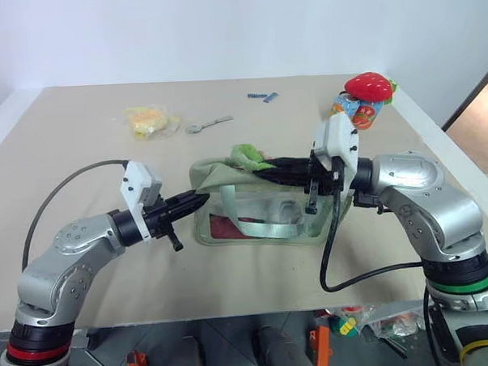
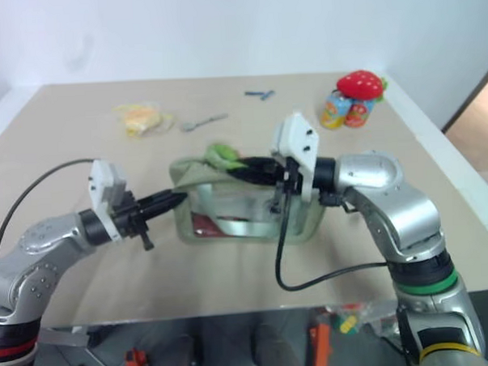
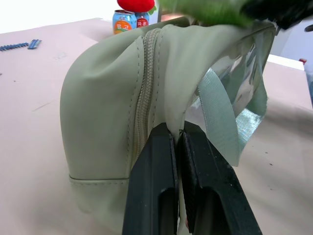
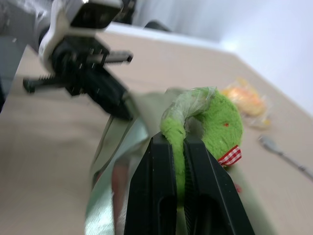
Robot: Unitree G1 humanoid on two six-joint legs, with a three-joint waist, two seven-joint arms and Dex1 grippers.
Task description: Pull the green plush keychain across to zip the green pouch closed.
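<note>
The green pouch (image 1: 253,215) stands on the table in front of me, its clear window crossed by a green strap. My left gripper (image 1: 201,199) is shut on the fabric at the pouch's left end, beside the zip (image 3: 143,93). The green plush keychain (image 4: 215,125), a fuzzy lime ring with a red-and-white tag, sits at the pouch's top left (image 1: 247,156). My right gripper (image 1: 256,171) reaches in level from the right along the top of the pouch and is shut on the keychain, its fingers (image 4: 156,186) pinching the plush.
A red strawberry plush (image 1: 368,86) on small cans stands at the far right of the table. A yellow bagged item (image 1: 150,121) and a spoon (image 1: 207,123) lie at the far left, with blue bits (image 1: 261,95) behind. The table's front edge runs just before my arms.
</note>
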